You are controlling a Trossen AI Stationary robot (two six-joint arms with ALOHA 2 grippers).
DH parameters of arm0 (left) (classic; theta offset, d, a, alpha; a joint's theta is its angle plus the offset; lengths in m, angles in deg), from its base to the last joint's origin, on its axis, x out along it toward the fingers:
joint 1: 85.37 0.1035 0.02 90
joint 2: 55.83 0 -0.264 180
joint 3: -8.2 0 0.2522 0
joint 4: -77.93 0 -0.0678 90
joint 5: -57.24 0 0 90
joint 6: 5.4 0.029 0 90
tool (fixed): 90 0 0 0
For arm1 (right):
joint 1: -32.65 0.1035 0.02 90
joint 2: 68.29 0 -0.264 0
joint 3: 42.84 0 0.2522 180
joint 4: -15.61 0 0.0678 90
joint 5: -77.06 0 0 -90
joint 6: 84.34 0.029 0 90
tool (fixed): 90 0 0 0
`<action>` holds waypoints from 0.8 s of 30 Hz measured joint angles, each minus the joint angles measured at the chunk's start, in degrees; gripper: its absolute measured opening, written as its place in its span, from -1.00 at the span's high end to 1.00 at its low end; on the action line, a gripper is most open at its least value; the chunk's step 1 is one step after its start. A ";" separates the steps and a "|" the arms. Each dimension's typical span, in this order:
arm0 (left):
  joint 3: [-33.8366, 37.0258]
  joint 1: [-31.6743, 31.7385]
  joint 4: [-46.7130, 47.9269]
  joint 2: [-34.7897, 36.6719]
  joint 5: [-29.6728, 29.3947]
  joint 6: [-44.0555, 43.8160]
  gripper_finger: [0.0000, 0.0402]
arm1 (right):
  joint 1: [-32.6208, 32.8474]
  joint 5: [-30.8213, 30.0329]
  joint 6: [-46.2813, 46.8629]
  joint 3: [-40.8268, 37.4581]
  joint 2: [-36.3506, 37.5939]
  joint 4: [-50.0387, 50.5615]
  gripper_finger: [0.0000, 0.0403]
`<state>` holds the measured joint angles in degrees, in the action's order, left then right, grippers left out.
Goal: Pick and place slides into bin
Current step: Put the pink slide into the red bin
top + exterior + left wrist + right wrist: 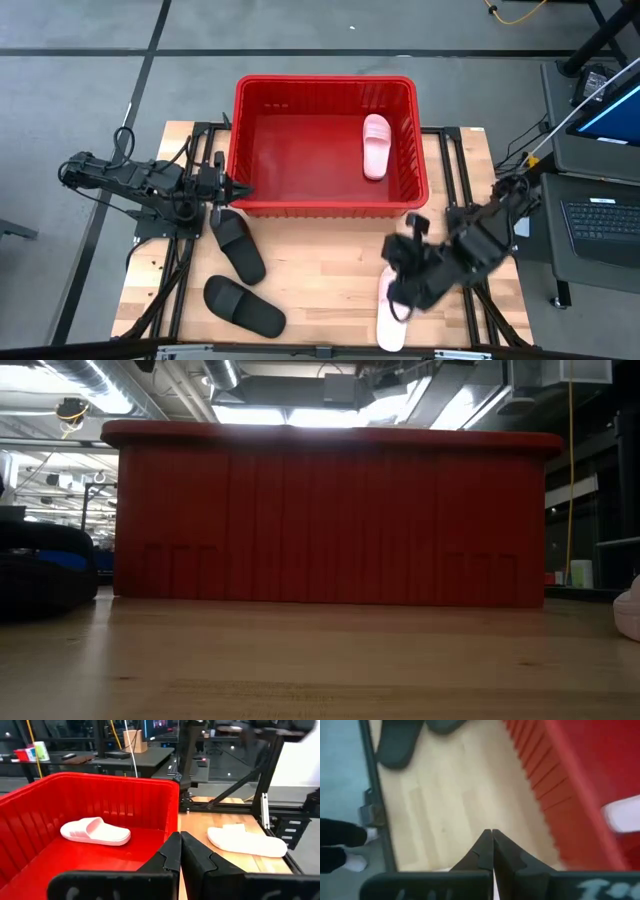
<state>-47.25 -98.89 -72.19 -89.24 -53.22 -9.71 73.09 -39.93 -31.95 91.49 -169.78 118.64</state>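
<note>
Overhead, a large red slotted plastic bin (pixel 325 205) sits upper centre on the wooden worktop (pixel 320 290), one pink slide (pixel 375 145) already inside. Two black slides (pixel 238 245) lie lower left, a pink slide (pixel 390 320) lower right. Left end effector (pixel 232 188) and right end effector (pixel 400 248) are both closed and empty, likely between grasps.

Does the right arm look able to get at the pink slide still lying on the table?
Probably yes. The right hand, shut and empty, sits right over the pink slide near the table's front edge, with nothing between them. It would need to open first.
</note>
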 joint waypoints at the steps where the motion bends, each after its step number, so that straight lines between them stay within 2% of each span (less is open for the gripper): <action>1: 0.00 0.00 -0.02 0.00 -0.03 -0.45 0.99 | 1.26 0.75 1.39 0.00 -0.62 -0.02 0.99; 9: 0.00 0.00 -0.01 0.00 -0.12 0.89 0.99 | 8.69 7.41 13.71 -0.07 -5.42 -0.04 0.98; 14: 0.00 0.00 -0.02 0.00 -0.57 0.98 0.98 | 10.78 15.53 19.34 -0.07 -8.29 -0.03 0.98; 18: 0.00 0.01 -0.01 -0.23 -3.31 -1.65 0.98 | 11.96 16.07 18.11 -0.07 -10.69 0.07 0.98; 24: 0.00 0.00 0.46 -0.22 -3.47 -2.44 0.99 | 12.28 15.98 17.98 -0.09 -15.15 0.63 0.98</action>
<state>-47.25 -98.89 -71.73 -89.46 -56.68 -12.15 85.38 -23.96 -13.97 91.40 -184.93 119.28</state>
